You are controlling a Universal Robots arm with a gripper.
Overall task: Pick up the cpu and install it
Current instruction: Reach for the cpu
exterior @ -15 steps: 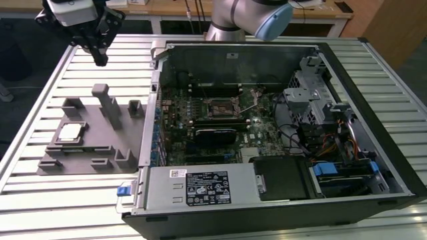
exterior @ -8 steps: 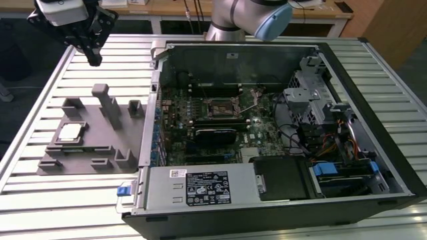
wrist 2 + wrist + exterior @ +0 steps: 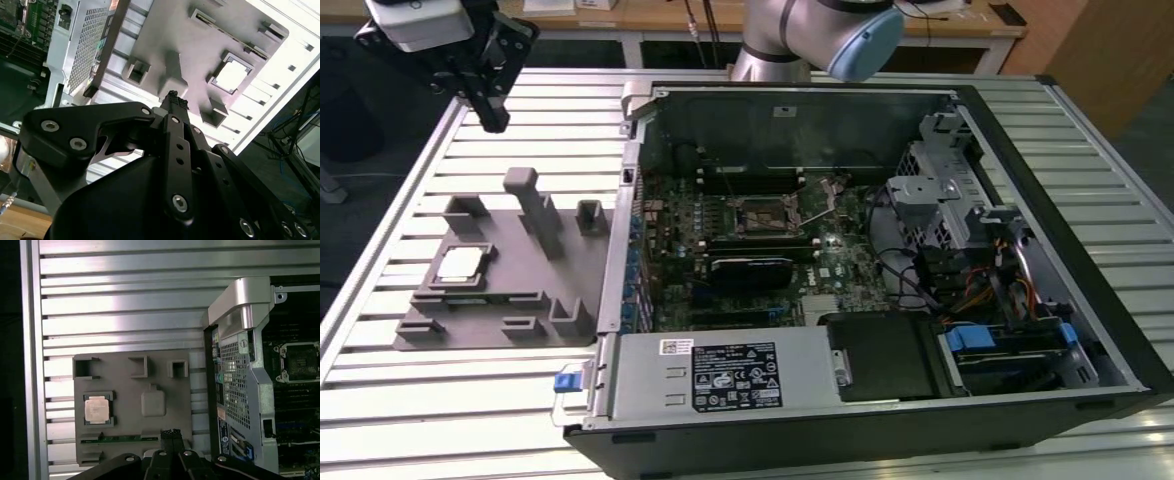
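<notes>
On the slatted desk point(image 3: 400, 400), the cpu point(image 3: 460, 264) lies flat in a square recess of the grey holder tray point(image 3: 520, 285), which sits just beside the open computer case point(image 3: 787, 110), on the exterior view's left. The tool point(image 3: 491, 118) hangs raised above the desk near the tray, empty, its fingers pressed together, well apart from the cpu. A white printed label point(image 3: 734, 378) is stuck on the power supply point(image 3: 654, 385).

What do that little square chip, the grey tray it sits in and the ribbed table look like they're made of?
The cpu: pale metal top, soft sheen. The tray: matte grey, uniform, probably moulded or printed plastic. The table: bright slats with streaky glare, likely aluminium.
</notes>
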